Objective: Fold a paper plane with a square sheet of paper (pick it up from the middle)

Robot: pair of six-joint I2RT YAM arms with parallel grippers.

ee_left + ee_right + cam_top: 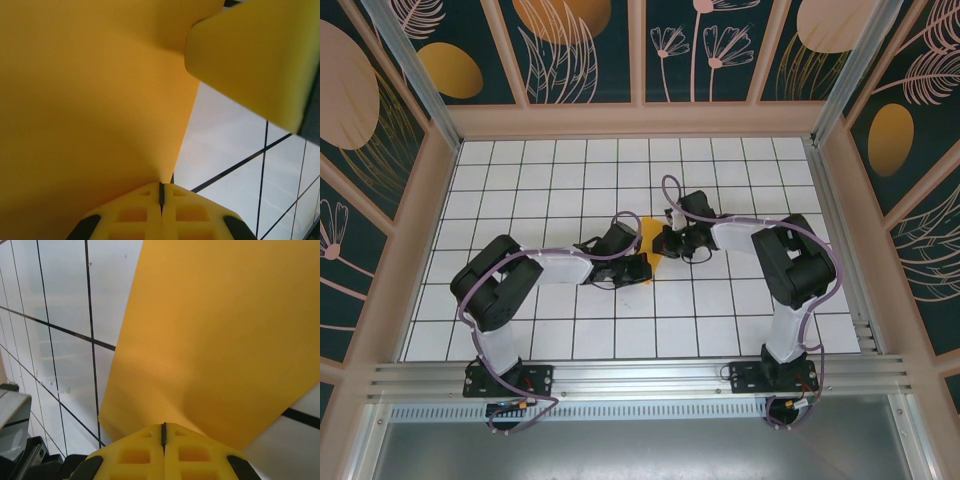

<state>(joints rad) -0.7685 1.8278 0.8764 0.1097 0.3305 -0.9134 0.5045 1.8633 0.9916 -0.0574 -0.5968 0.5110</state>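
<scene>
I see both arms meeting near the middle of the white gridded table (570,180). The left gripper (161,197) is clenched, with its two yellow fingers pressed together on an edge of the orange-yellow sheet of paper (90,110). The sheet rises from the finger seam and spreads up and to the left. The right gripper (163,436) is likewise clamped on the same sheet, which fans up and to the right above the tiles. From overhead, the sheet sits between the two gripper tips.
</scene>
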